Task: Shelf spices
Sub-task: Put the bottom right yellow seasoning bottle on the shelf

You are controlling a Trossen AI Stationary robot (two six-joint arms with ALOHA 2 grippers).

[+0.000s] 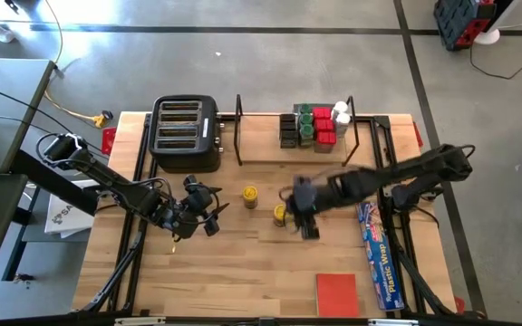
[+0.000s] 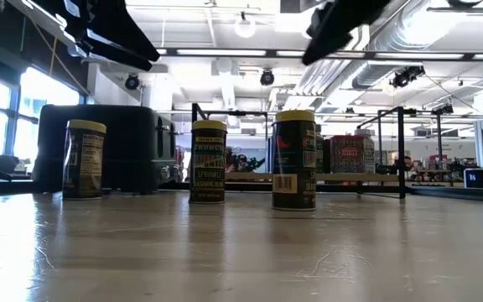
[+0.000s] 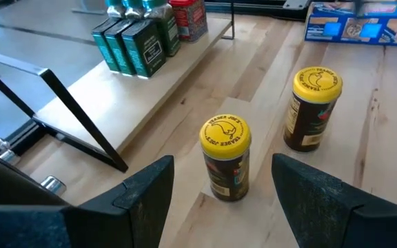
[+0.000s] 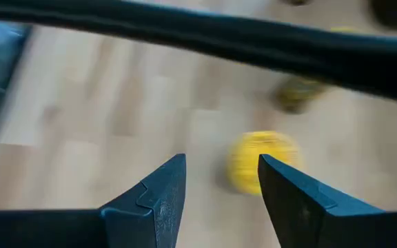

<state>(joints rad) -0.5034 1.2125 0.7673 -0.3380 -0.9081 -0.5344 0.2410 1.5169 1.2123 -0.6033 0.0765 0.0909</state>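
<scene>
Yellow-lidded round spice jar [image 3: 227,157] sits before my left gripper [image 3: 222,189], jaws wide; looks light, rigid, slick, so I'd pinch mid-body, while right gripper [image 4: 221,180] hovers open too.

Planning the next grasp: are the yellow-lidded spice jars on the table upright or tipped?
Upright: the yellow-lidded spice jars stand on their bases, lids up.
</scene>
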